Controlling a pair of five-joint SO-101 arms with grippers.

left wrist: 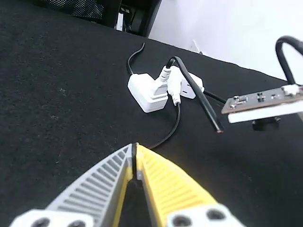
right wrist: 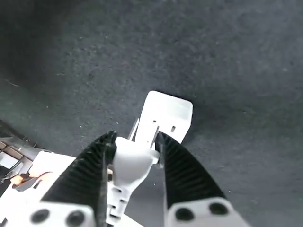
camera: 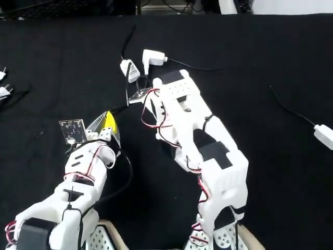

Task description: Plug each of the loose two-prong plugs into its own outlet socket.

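Note:
My right gripper [right wrist: 135,139] is shut on a white two-prong plug [right wrist: 134,163]. The plug's prongs point at the slots of a white outlet socket [right wrist: 166,115] lying on the black table, very close to it. From above, that socket [camera: 128,69] is hidden under the right arm. My left gripper [left wrist: 134,158], with one grey and one yellow finger, is shut on a thin black cable [left wrist: 174,120] that runs to the socket cluster [left wrist: 147,93]. From above, the left gripper [camera: 107,122] sits short of that cluster.
Another white plug [camera: 323,135] with a black cord lies at the table's right edge. Small white plugs [camera: 3,91] lie at the far left edge. A circuit board [camera: 73,130] sticks out from the left wrist. Black cloth covers the table.

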